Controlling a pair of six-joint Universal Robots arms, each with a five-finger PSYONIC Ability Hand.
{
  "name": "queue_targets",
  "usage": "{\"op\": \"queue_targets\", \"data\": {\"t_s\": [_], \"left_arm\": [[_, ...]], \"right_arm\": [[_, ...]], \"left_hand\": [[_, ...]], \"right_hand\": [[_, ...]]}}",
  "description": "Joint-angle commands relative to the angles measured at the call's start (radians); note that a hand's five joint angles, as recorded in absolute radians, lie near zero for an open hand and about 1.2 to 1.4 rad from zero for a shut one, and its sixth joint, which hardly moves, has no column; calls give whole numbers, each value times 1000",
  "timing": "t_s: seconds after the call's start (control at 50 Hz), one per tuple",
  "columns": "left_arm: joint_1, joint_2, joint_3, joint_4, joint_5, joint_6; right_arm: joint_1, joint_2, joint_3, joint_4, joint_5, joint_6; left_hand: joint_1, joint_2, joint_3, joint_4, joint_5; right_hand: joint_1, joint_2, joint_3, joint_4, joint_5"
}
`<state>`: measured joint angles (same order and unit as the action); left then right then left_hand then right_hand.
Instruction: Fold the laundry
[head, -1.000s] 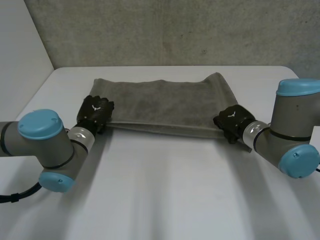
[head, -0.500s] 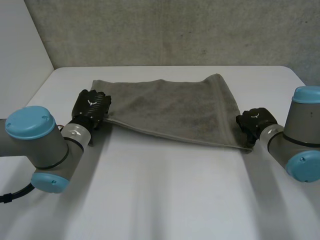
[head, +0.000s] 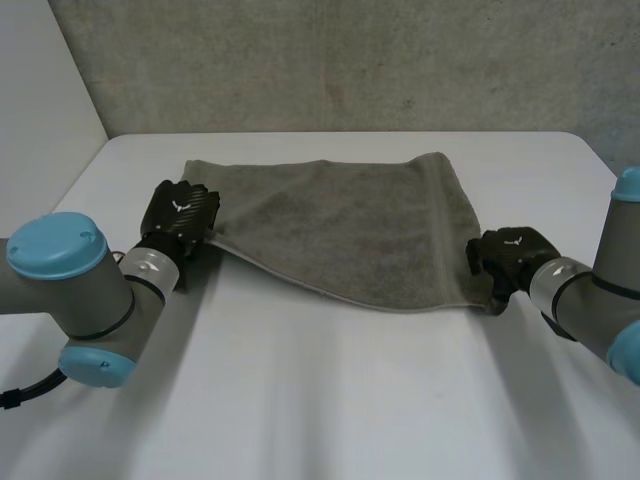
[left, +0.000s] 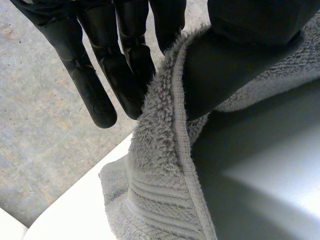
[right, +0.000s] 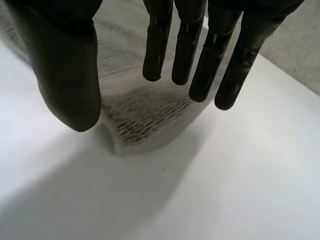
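Towel (head: 340, 225) lies mostly flat across white table (head: 330, 400), no finished fold evident, most work apparently left; left hand (head: 180, 215) pinches near-left corner, right hand (head: 510, 255) hovers released, fingers straight, over near-right corner.

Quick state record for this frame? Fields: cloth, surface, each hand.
cloth: grey towel, spread out, its near edge running at a slant
surface: white table
left hand: at the towel's near left corner, edge pinched between thumb and fingers
right hand: at the near right corner, fingers straight, thumb apart, not gripping; the corner lies on the table below its fingertips
fold: none finished yet
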<state>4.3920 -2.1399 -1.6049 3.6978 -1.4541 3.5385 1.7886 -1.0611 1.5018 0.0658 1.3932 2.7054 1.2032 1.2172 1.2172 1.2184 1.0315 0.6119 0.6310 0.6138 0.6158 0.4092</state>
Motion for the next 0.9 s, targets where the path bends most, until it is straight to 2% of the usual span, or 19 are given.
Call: {"op": "queue_targets", "data": {"t_s": [0.02, 0.2, 0.3, 0.7, 0.82, 0.84, 0.86, 0.9], "left_arm": [[7, 11, -1, -1, 0, -1], [18, 22, 0, -1, 0, -9], [20, 22, 0, -1, 0, -68], [20, 18, 0, 1, 0, -90], [20, 17, -1, -1, 1, -90], [20, 17, -1, -1, 1, -90], [20, 17, -1, -1, 1, -90], [20, 15, -3, -1, 1, -90]], "right_arm": [[0, 6, 61, -70, -34, 1], [-6, 53, 58, -145, -43, -2], [-15, 68, 54, -181, -42, -4], [-17, 110, 18, -188, -36, -1], [-17, 110, 15, -198, -40, 1], [-17, 112, 15, -202, -43, 1], [-17, 112, 15, -204, -45, -1], [-17, 110, 15, -207, -46, 1]], "left_hand": [[193, 179, 179, 178, 190], [193, 179, 179, 178, 190], [193, 179, 179, 178, 190], [193, 179, 179, 178, 190], [193, 179, 179, 178, 190], [193, 179, 179, 178, 190], [193, 179, 179, 178, 190], [193, 179, 179, 178, 190]], "right_hand": [[-86, -106, -88, -90, -58], [-51, -71, -53, -55, -23], [-28, -47, -30, -32, 0], [75, 56, 73, 71, 103], [313, 294, 311, 309, 341], [426, 407, 424, 422, 454], [700, 681, 699, 696, 729], [784, 764, 782, 780, 812]]}}
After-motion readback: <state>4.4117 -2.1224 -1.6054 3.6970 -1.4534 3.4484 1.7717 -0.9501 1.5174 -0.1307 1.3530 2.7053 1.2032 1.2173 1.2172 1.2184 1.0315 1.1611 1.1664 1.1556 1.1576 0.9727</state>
